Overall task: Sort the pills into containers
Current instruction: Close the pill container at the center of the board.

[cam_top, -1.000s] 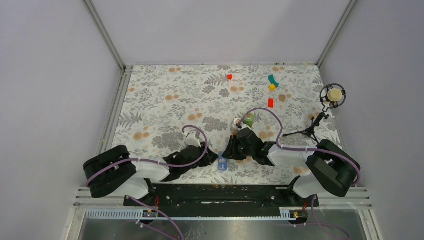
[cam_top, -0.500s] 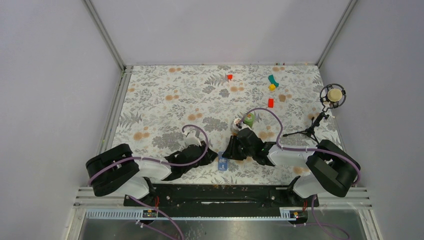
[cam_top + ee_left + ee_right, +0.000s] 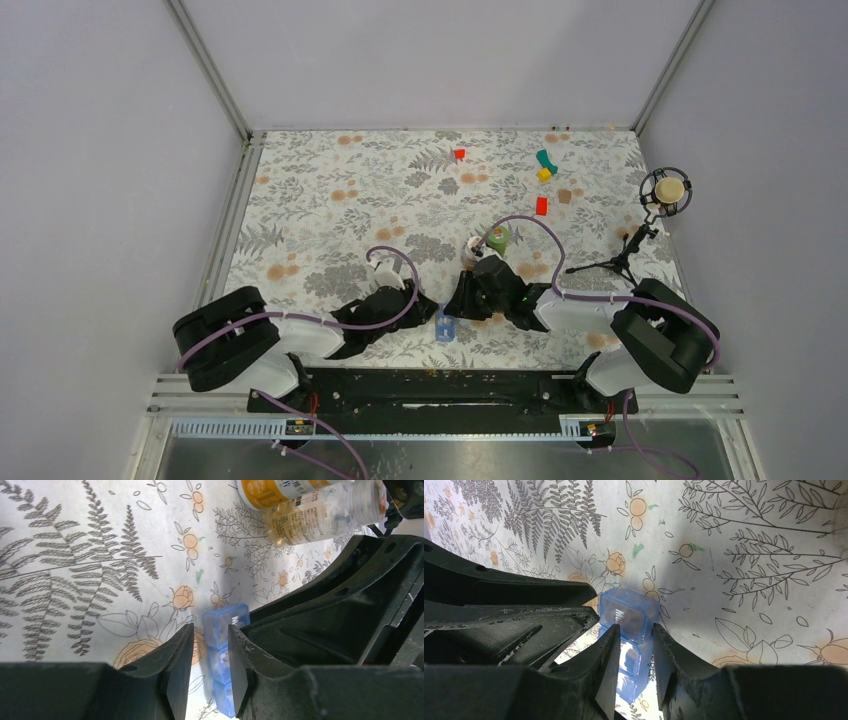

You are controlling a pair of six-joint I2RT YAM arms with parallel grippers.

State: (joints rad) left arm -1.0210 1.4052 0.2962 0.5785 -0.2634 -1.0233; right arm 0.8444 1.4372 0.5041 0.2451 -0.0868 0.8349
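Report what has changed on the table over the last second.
The left gripper shifted a little to the right, closer to the blue pill box. No grab or release shows from above. The right gripper stayed astride the box, and the box, the bottles and the coloured blocks kept their places.

bottle label (image 3: 311,521), pill box (image 3: 629,612) lettering, both illegible

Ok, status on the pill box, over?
Left tool and right tool both narrow at pill box; grip unconfirmed. Box flat on table, near edge. Two bottles beyond it, not touching.
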